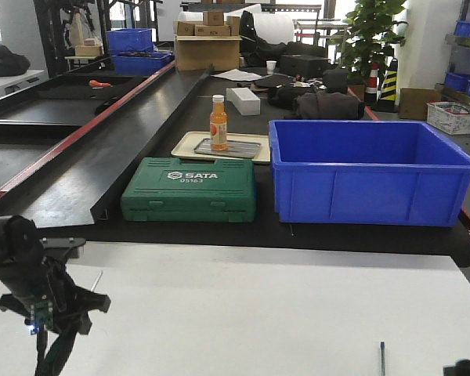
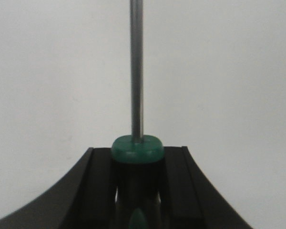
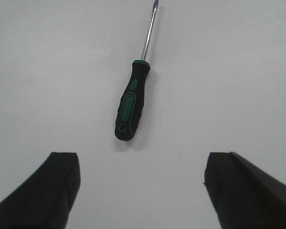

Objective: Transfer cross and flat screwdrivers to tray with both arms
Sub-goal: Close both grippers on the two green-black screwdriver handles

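In the left wrist view my left gripper [image 2: 137, 167] is shut on the green-and-black handle of one screwdriver [image 2: 136, 147], whose metal shaft points straight ahead over the white table. In the front view this gripper [image 1: 80, 302] is at the lower left. The other screwdriver [image 3: 132, 105] lies flat on the white table, handle towards my right gripper [image 3: 140, 191]. That gripper is open, and the handle lies just ahead of its fingers, not between them. In the front view only this screwdriver's shaft [image 1: 382, 357] shows. The grey steel tray [image 1: 239, 148] lies on the black conveyor.
The grey tray rests on a cream tray [image 1: 185, 144] with an orange bottle [image 1: 218, 122] at its left end. A green SATA case [image 1: 189, 190] and a deep blue bin [image 1: 368, 172] stand between the white table [image 1: 251, 313] and the trays.
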